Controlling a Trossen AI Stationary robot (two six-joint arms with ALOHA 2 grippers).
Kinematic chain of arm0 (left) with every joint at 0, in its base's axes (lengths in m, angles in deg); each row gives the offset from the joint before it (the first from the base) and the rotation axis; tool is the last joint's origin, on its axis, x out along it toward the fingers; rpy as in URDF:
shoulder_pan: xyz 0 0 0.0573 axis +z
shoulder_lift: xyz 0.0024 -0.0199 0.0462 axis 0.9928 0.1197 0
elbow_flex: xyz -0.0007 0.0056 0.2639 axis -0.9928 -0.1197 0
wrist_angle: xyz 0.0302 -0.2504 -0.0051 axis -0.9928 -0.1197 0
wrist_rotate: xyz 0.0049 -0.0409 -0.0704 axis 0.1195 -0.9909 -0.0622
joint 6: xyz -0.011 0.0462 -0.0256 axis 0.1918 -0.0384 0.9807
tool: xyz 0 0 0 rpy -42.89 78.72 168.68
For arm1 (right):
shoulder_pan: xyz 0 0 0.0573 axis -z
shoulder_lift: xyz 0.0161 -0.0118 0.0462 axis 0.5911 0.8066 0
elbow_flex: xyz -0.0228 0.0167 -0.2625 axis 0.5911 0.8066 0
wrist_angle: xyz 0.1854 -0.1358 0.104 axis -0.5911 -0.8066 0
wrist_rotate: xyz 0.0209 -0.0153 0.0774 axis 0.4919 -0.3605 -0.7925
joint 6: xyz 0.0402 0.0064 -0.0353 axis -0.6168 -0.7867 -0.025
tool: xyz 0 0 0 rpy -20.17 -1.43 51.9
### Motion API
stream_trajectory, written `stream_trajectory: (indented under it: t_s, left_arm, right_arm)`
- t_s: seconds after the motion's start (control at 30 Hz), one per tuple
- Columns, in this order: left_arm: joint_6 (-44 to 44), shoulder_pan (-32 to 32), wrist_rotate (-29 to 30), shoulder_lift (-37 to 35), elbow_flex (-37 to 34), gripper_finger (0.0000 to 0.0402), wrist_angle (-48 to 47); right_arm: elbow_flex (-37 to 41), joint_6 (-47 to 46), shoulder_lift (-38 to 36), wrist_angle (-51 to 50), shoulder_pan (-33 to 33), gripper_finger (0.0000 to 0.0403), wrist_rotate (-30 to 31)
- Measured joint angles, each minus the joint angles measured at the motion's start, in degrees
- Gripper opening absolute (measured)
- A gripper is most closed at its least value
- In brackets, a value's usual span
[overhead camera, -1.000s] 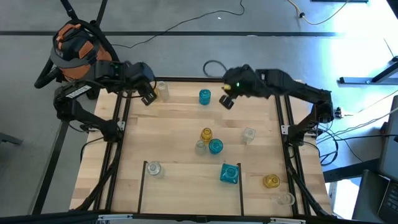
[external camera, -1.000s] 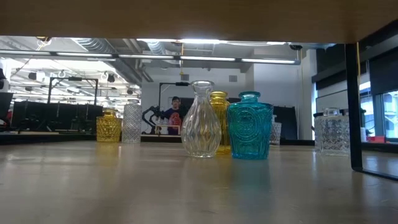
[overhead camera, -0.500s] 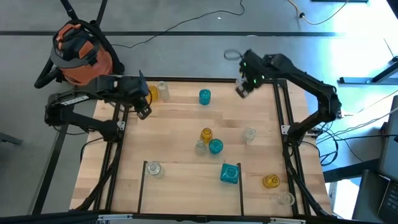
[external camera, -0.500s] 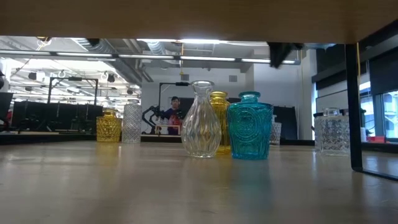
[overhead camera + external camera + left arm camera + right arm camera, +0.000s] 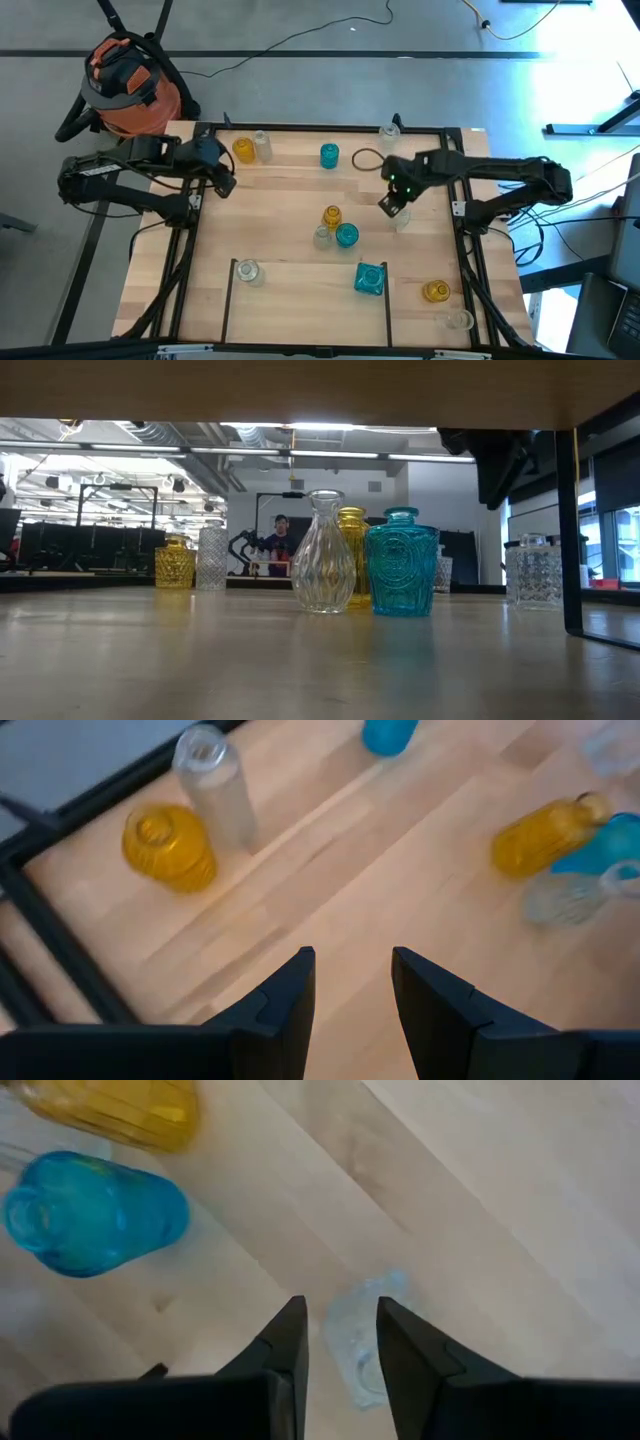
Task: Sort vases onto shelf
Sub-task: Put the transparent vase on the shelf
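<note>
- Since a second ago my right gripper (image 5: 391, 205) swings from the far edge down over a clear vase (image 5: 401, 217).
- Fingers parted, empty, above it: next pick.
- Left gripper (image 5: 226, 186) retreats, parted, empty.

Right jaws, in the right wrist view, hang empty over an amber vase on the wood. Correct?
Not quite. The right wrist view shows the right gripper empty over a clear vase; the amber vase lies farther off, beside a teal vase.

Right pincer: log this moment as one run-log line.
right pincer: open, empty, over clear vase | left pincer: open, empty, near amber vase | shelf: vases unsorted
</note>
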Motion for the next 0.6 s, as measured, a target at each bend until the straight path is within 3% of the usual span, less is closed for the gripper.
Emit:
stream_trajectory:
  t_s: [0.33,0.6]
  left_arm:
    - [-3.3,0.0,-0.3,1.7,0.0,0.0128,7.0]
    - [-3.3,0.0,-1.6,3.3,0.0,0.0128,7.0]
  right_arm:
    - [0.1,-7.3,0.1,-2.7,-5.6,0.0093,6.1]
    - [0.1,-7.8,0.2,-5.4,-5.6,0.0196,6.0]
